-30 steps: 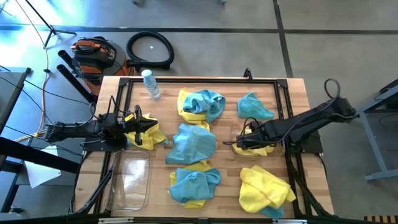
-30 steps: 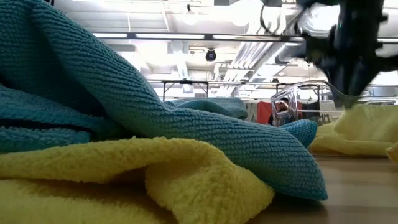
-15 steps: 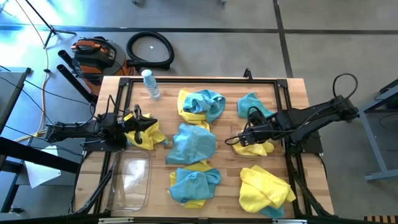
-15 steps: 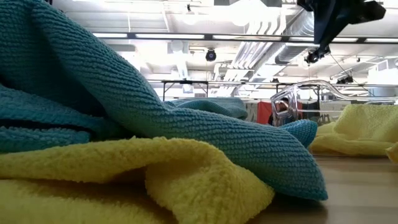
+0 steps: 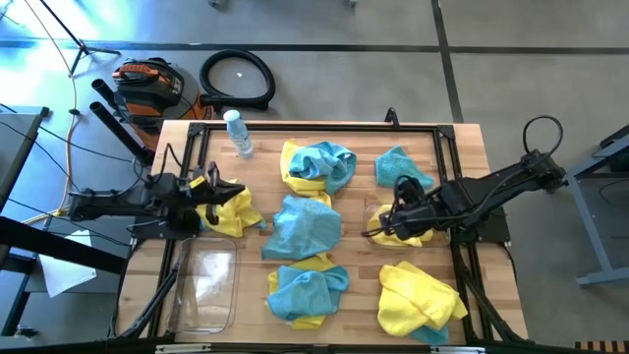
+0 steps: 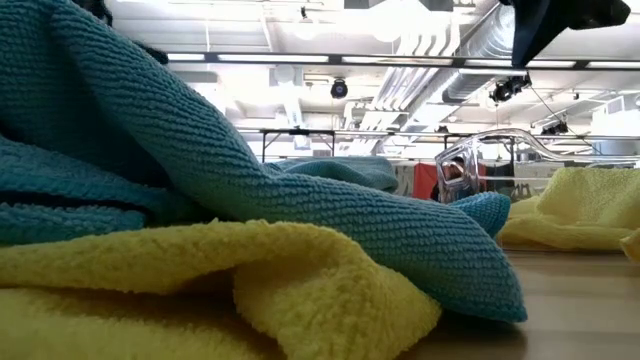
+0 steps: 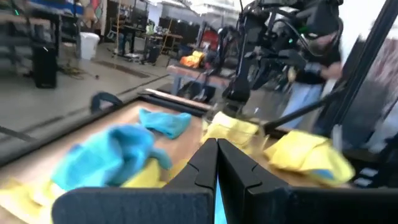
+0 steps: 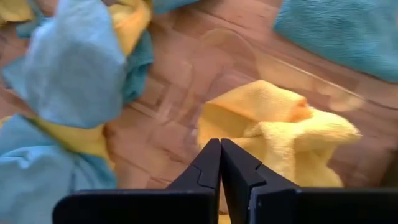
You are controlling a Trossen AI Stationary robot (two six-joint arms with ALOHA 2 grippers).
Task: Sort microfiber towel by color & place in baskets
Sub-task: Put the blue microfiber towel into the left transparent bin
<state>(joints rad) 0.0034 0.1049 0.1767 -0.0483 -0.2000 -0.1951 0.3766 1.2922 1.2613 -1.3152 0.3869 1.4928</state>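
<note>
Towels (image 5: pixel 307 228) in seven heaps; two baskets (image 5: pixel 207 285).

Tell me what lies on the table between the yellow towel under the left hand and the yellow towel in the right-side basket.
In the high view, one teal towel lies between the left yellow towel and the basketed one.
</note>
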